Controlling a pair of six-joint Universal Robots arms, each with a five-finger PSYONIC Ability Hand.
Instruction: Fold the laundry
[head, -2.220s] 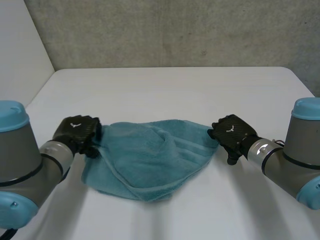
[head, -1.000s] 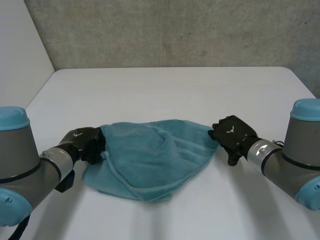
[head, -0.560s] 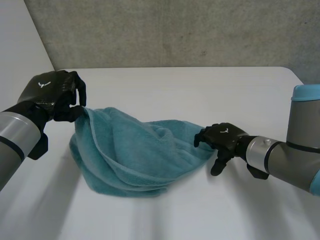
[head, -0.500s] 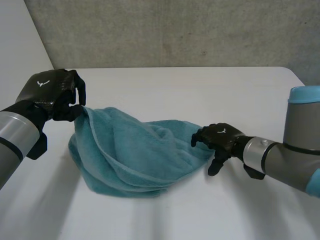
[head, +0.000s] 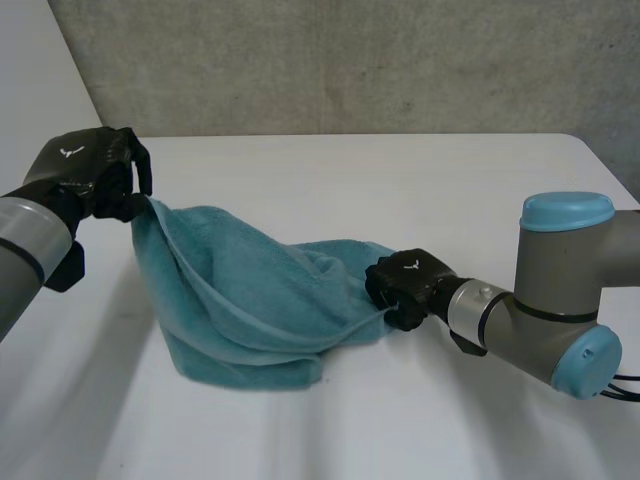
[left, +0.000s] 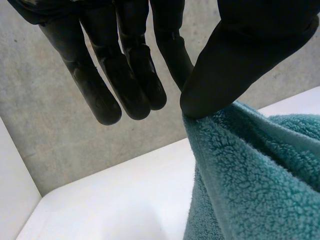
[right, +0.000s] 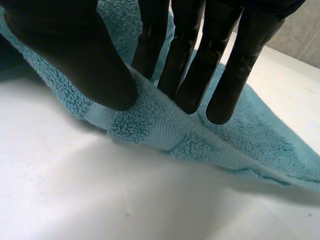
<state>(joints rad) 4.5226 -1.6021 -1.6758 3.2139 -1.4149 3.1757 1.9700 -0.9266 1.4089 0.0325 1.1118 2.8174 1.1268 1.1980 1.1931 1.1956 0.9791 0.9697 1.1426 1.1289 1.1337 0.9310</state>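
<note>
Nearest the robot, the bunched lower fold of the teal terry-cloth towel (head: 250, 300) rests on the white worktop (head: 400, 180), left of centre. At the towel's 3 o'clock the right hand (head: 403, 288) sits low, just above the worktop. It is clenched on the edge, with the thumb on one face of the flat hem band (right: 165, 135) and the fingers on the other. Farther off, at the towel's 10 o'clock, the left hand (head: 85, 175) is raised and grasps a corner, thumb tip pressed against a finger with the cloth between. From that corner the towel hangs in a slope down to the heap. Beyond lie bare worktop and the grey concrete wall (head: 350, 60).

The step looks like opening the towel out before any fold. To do it well, the right hand likely needs to rise to the left's height and draw toward 3 o'clock, so the edge between them goes taut and the doubled layers drop free. The left pinch is shallow, right at the corner, so pull gently. A jerk could slip it out. Then lower both hands together, far edge first, to lay the cloth flat.
</note>
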